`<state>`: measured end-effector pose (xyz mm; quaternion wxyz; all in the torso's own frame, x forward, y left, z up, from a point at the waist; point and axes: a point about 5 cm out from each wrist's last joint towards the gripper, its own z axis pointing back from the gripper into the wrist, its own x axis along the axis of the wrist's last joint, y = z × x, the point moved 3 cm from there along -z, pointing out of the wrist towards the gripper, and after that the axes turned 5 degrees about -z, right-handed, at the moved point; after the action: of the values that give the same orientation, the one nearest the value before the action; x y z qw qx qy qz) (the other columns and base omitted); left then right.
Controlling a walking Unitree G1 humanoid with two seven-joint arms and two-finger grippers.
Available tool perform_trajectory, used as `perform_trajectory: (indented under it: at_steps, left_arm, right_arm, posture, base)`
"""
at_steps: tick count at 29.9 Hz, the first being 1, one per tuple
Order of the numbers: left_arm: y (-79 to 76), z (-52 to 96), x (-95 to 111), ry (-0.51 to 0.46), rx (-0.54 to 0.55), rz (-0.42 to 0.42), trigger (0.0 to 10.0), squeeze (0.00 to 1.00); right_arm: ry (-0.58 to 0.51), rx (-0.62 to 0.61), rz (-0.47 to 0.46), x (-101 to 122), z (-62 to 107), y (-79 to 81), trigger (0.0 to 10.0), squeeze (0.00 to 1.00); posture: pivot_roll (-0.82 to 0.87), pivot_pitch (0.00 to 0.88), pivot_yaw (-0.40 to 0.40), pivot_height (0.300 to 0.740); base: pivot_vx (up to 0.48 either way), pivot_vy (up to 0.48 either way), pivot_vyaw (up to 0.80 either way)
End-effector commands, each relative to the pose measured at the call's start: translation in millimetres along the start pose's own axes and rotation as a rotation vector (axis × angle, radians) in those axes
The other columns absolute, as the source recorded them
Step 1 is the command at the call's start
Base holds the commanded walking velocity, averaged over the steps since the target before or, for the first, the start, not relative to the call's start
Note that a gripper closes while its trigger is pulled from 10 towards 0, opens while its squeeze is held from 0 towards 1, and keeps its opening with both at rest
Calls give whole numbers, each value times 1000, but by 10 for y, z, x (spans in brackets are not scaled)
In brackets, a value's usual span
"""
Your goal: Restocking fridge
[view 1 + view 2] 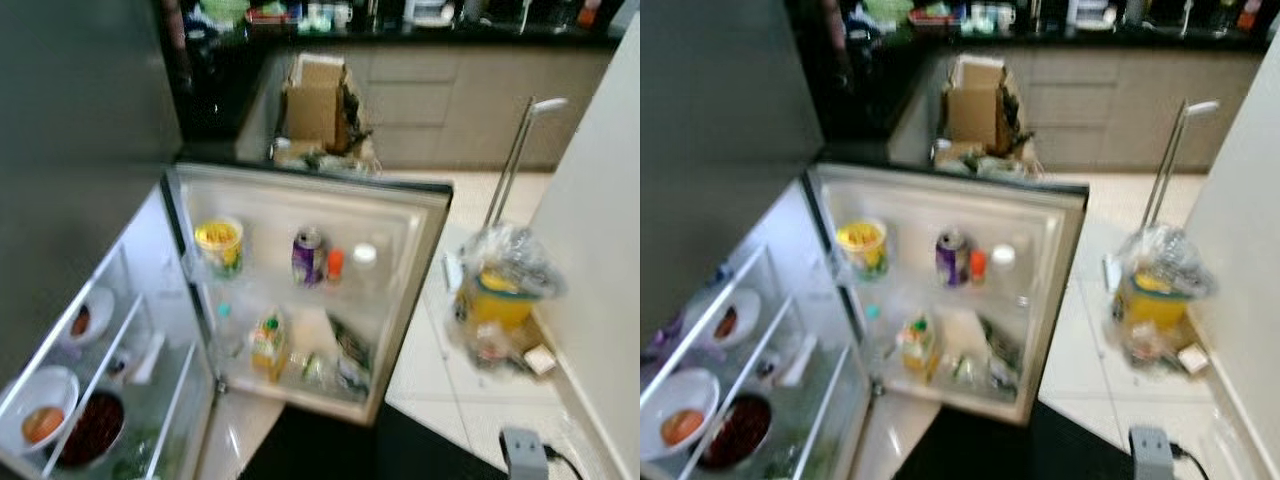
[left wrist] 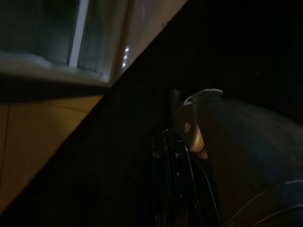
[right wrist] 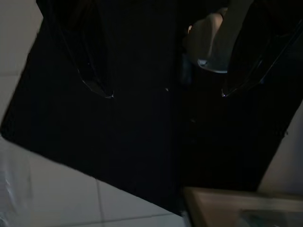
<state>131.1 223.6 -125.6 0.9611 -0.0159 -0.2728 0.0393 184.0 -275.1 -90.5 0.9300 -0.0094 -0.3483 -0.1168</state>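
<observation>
Kitchen, pale tiled floor (image 1: 450, 390), dark mat (image 1: 330, 450) at near edge.

Near left: fridge (image 1: 130, 350) compartment with glass shelves, holding white bowl (image 1: 40, 415) with orange contents, dark bowl (image 1: 92, 428) of red-brown food, small dish (image 1: 85, 318) farther back.

Near right: grey part of own right arm above floor.

Centre: fridge door (image 1: 310, 285) swung wide open. Upper door shelf, left to right: yellow cup (image 1: 220, 245), purple can (image 1: 308, 256), orange-capped bottle (image 1: 335, 265), white-capped bottle (image 1: 364, 258). Lower door shelf: juice carton (image 1: 267, 345), dark packets (image 1: 350, 355) to its right.

Right, beyond door: clear plastic bag (image 1: 505, 290) with yellow container, just beside white wall.

Far: open cardboard box (image 1: 318, 100) before beige drawers, dark countertop (image 1: 420, 30) with blurred items.

Left gripper (image 2: 177, 189): hanging low in shade beside fridge base, well apart from door shelves; finger spread cannot be told.

Right gripper (image 3: 161, 90): fingers spread wide, empty, over dark mat and tile, well apart from fridge contents.
</observation>
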Motion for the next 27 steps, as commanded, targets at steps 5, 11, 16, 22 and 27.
perform_trajectory:
  at_steps: [5, 11, 16, 22, 27]
  left_arm:
    - [-25, -5, 16, -5, -20, -13, 10000, 0]
    - [-43, -5, 13, -5, -37, -14, 10000, 0]
    - [-96, -7, -19, 5, -65, -13, 10000, 0]
    - [-198, -28, -29, 15, -87, -5, 10000, 0]
    - [-274, -48, -17, 20, -98, -14, 10000, 0]
  right_arm:
    - [9, 5, -10, -11, 1, -1, 10000, 0]
    - [10, 9, -7, -10, 0, 3, 10000, 0]
    - [60, -23, 1, -132, 13, -1, 10000, 0]
    - [149, -13, 108, -364, 50, 57, 10000, 0]
    - [204, -1, 178, -539, 87, 114, 10000, 0]
  posture:
    - [-47, 44, -16, 740]
    - [-47, 44, -16, 740]
    - [-49, 38, -18, 740]
    - [-49, 31, -20, 740]
    - [-51, 25, -22, 740]
  base:
    - [0, 0, 0]
    - [0, 0, 0]
    - [0, 0, 0]
    - [0, -49, 0]
    - [0, -344, 0]
